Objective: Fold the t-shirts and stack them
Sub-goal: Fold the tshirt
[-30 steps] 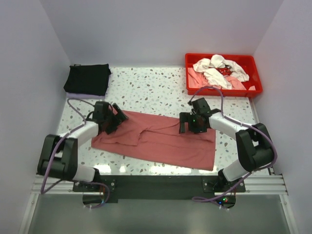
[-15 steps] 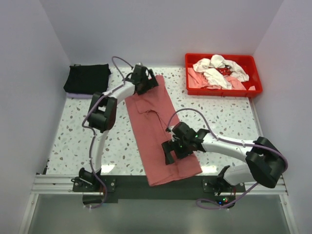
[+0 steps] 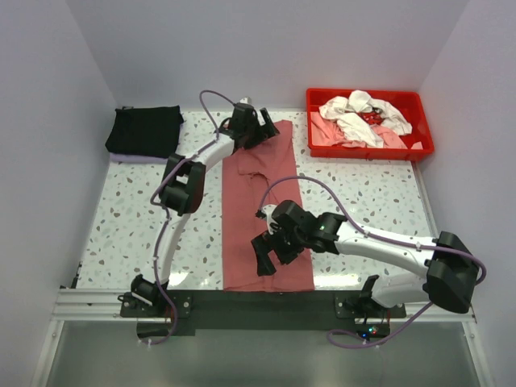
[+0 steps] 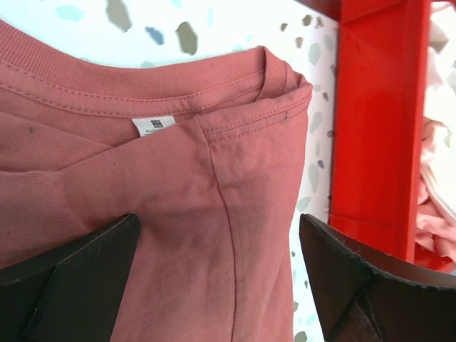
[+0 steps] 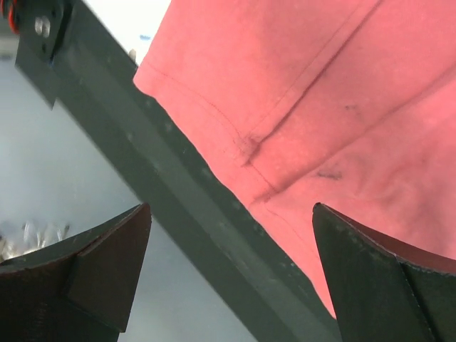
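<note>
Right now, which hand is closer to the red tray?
Left. The left hand hovers at the collar of the brick-red t-shirt, beside the red tray; the right hand is over its hem at the near edge of the table, well away.

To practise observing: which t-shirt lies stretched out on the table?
The brick-red t-shirt; the black t-shirt is folded, the pale ones lie crumpled in the tray.

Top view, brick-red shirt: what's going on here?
Both arms are at the brick-red t-shirt, folded into a long strip, collar far, hem near. The left end effector stands open over the collar end, the right end effector open over the hem. A folded black t-shirt sits far left; other shirts wait in the red tray.
</note>
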